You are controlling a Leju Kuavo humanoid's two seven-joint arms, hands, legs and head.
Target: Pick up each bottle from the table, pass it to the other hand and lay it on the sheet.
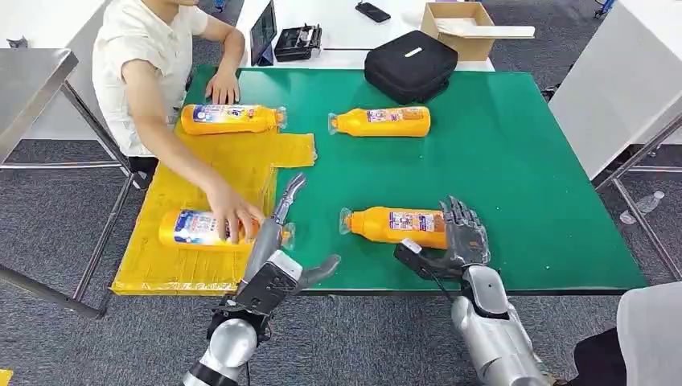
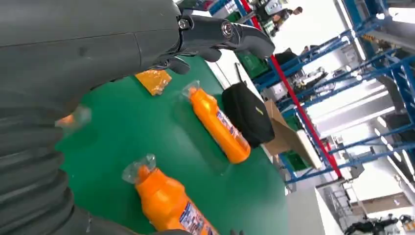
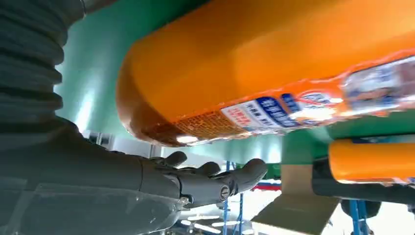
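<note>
Two orange bottles lie on the green table [image 1: 515,161]: a far one [image 1: 382,121] [image 2: 218,125] and a near one [image 1: 398,225] [image 2: 169,203] [image 3: 274,73]. Two more lie on the yellow sheet [image 1: 233,169]: one at its far end [image 1: 229,119], one at its near end [image 1: 201,229] under a person's hand [image 1: 233,213]. My left hand [image 1: 275,241] [image 2: 215,34] is open, fingers stretched out beside that bottle's cap. My right hand [image 1: 458,237] [image 3: 205,178] is open at the near table bottle's base, fingers spread and not closed around it.
A person [image 1: 149,64] leans over the sheet from the far left. A black bag [image 1: 410,64] [image 2: 249,115] sits at the table's far edge, with a cardboard box [image 1: 458,28] behind it. A steel table [image 1: 32,80] stands to the left, a white one [image 1: 619,80] to the right.
</note>
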